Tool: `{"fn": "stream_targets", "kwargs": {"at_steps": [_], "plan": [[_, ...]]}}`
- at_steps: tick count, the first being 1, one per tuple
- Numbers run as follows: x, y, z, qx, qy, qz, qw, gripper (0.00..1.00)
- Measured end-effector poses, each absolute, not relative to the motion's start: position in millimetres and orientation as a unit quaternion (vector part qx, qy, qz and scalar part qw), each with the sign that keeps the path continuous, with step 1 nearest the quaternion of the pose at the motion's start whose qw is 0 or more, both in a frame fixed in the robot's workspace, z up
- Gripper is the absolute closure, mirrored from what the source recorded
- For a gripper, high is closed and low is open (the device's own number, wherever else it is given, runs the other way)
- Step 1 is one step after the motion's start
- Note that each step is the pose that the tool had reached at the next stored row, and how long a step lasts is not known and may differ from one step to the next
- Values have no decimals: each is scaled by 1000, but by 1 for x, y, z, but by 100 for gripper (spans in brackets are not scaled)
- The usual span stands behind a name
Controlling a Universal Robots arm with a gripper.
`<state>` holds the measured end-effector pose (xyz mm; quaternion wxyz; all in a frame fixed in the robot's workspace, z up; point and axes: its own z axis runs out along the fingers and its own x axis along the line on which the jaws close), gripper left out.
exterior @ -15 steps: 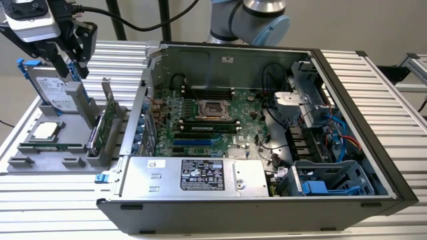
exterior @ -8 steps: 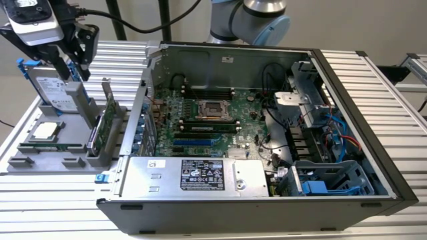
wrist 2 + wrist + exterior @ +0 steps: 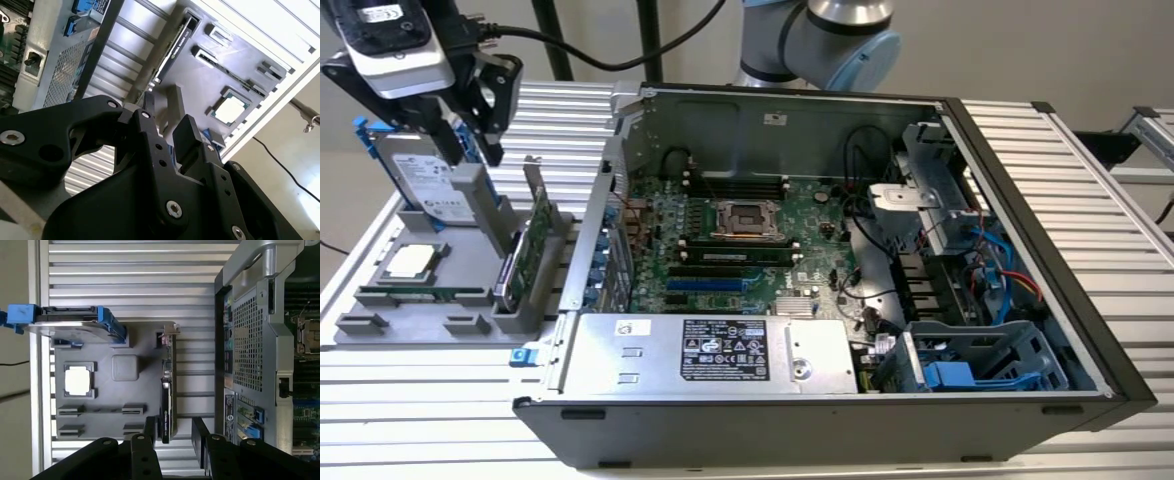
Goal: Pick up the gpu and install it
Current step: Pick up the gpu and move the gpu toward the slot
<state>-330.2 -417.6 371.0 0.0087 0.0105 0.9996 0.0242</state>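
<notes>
Matte black pincer, built of angular bolted links, with flat blocky fingers spread well apart and nothing held between them. Poised in the air above a grey moulded plastic holder at the exterior view's left, clear of everything in it. In the first wrist view, gap between the fingers in line with one end of the gpu, seen edge-on as a thin dark strip with a silver metal bracket at its far end. In the exterior view, same gpu standing upright on its long edge in a slot along the side of the holder nearest the computer case, a flat green circuit board. Near it in the holder, a silver hard drive in a bright blue frame, also propped upright. Lying flat in a square recess, a processor chip with a smooth pale metal lid. Under the holder, a tabletop of ribbed aluminium slats. To the exterior view's right of the holder, the dark-walled computer case on its side with its interior open: green motherboard exposed inside, boxy silver power supply along the near wall, loose black, red and blue cables, and a perforated metal rear panel facing the holder.
</notes>
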Motion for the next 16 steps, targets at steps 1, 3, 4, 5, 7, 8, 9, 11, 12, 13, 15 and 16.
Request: {"fn": "stream_targets", "kwargs": {"at_steps": [1,3,4,5,7,8,9,11,12,13,15,16], "plan": [[-330,-418,371,10,1000,24,8,0],[-329,-419,370,8,1000,24,8,0],[-329,-419,369,7,1000,24,8,0],[-329,-420,369,7,1000,24,8,0],[-328,-420,368,5,1000,24,7,0],[-328,-421,367,4,1000,24,7,0],[-327,-421,367,3,1000,24,7,0],[-327,-422,366,2,1000,24,7,0],[-326,-422,365,1,1000,24,6,0],[-326,-423,365,0,1000,24,6,0],[-326,-423,364,-1,1000,24,6,0],[-326,-424,364,-2,1000,24,6,0]]}}
